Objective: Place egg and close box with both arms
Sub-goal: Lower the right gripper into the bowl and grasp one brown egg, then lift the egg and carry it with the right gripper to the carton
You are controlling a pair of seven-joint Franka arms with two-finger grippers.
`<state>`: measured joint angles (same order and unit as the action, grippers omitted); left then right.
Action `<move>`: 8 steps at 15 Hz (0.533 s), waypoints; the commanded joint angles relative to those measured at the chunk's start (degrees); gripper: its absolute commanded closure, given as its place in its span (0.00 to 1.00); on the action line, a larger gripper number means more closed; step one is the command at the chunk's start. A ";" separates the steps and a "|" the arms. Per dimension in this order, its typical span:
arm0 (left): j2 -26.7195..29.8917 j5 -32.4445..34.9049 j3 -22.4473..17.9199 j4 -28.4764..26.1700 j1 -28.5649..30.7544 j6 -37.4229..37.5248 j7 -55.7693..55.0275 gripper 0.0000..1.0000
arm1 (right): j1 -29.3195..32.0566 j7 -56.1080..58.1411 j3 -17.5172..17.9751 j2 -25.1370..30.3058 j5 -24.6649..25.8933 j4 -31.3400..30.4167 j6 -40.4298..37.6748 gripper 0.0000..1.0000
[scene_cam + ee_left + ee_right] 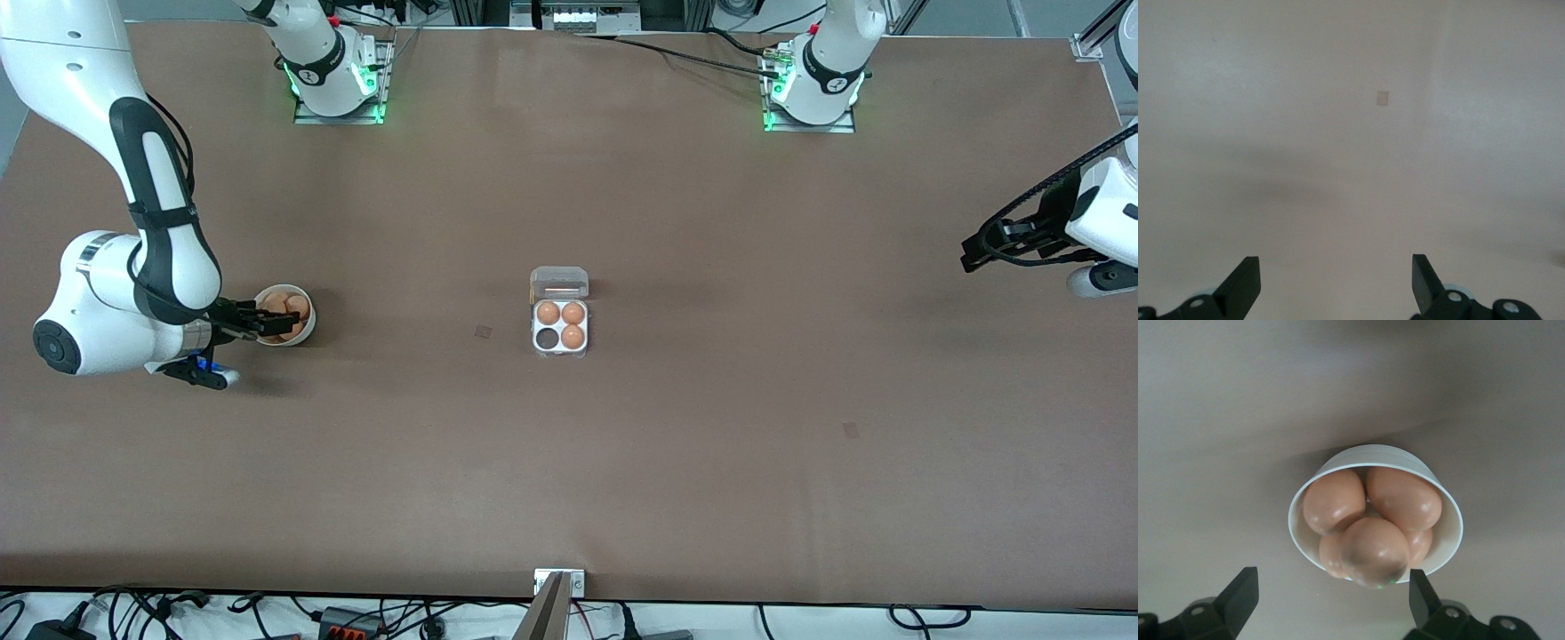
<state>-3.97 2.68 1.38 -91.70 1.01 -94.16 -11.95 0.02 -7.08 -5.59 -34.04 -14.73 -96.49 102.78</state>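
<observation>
Our right gripper (1328,603), fingers spread wide, hangs over the bowl (1441,503) with the topmost egg (1375,549) lying between and just ahead of them, well apart from the box (560,324); the left gripper (1336,283), also spread, waits.

You see a wide brown counter (711,267) under even light; black cables (356,618) trail along a pale floor strip nearest the front camera.

Both grippers (1331,603) (1336,287) wide apart.
</observation>
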 commanded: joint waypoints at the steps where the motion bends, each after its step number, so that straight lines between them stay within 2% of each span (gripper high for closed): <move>1: 0.72 -1.01 0.11 -0.58 0.48 0.12 1.58 0.00 | 2.96 -3.30 0.31 -2.60 -5.55 1.75 -0.21 0.00; 8: 0.72 -1.01 0.02 -0.58 0.48 0.03 1.58 0.00 | 5.08 -2.68 0.31 -3.05 -6.10 1.75 -0.74 0.02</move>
<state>-3.97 2.68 1.38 -91.70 1.01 -94.16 -11.95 4.64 -9.09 -5.89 -36.68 -19.78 -95.96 102.87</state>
